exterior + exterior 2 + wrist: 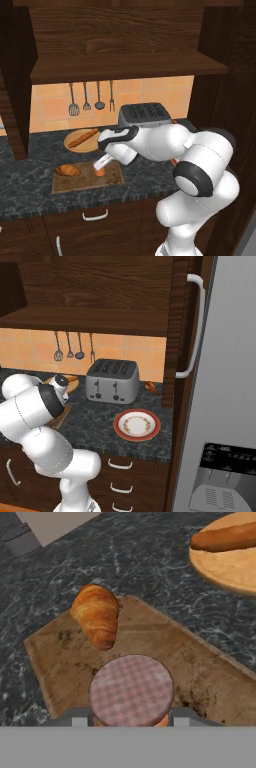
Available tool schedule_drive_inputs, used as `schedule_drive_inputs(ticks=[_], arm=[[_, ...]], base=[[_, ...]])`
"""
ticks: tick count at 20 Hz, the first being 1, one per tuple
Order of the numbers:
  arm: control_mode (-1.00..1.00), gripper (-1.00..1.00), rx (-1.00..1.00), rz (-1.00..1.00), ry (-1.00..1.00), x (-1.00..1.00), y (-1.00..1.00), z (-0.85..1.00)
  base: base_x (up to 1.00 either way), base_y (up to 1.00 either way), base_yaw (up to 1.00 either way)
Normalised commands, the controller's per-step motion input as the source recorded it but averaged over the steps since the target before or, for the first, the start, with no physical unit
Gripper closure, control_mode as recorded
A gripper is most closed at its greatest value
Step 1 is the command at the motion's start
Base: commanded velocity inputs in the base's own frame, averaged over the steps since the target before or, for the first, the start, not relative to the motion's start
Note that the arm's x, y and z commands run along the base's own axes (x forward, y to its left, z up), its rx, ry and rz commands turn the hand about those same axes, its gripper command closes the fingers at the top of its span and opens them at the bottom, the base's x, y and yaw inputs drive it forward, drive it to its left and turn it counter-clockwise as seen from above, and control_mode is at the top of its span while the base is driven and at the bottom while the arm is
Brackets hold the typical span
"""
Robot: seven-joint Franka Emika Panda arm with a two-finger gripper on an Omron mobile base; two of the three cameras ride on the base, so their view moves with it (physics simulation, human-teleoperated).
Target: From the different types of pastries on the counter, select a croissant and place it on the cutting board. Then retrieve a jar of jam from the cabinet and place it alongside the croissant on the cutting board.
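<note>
Left base view: cutting board (87,181) on the dark counter (30,185), bearing the croissant (67,171) at its left end; the gripper (101,168) hangs low over the board's middle with the orange jar of jam (101,171) at its tip, apparently at or just above the wood. A round wooden plate (75,146) with a long loaf (83,138) lies behind the board; a toaster (146,116) stands to the right. Right base view: the arm's bulk hides the board; toaster and a patterned plate (137,424) sit on the counter. Hand view: jar seen from above, checked pinkish-grey lid, orange body below, pinched between the finger tips; the croissant, golden and ridged, lies just beyond it, apart. Step judged: setting the jar beside the croissant, the final placement. Next move calls for seating the jar flat, then parting the fingers without tipping it.
</note>
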Motion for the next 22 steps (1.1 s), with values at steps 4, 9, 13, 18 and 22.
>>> schedule_drive_inputs(ticks=[4, 9, 13, 18, 22], arm=[[-1.0, 1.0, 0.0, 0.03, -0.1, 0.05, 0.0, -0.07], [-1.0, -1.0, -0.01, 0.06, -0.13, 0.0, 0.0, -0.03], [-1.0, -1.0, -0.01, 0.08, -0.11, 0.0, 0.0, -0.09], [-1.0, -1.0, -0.01, 0.12, -0.12, -0.01, -0.07, -0.02], [-1.0, -1.0, -0.01, 0.09, -0.14, -0.04, -0.18, 0.09]], base=[[0.0, 0.0, 0.0], [0.0, 0.0, 0.0], [0.0, 0.0, 0.0], [0.0, 0.0, 0.0], [0.0, 0.0, 0.0]])
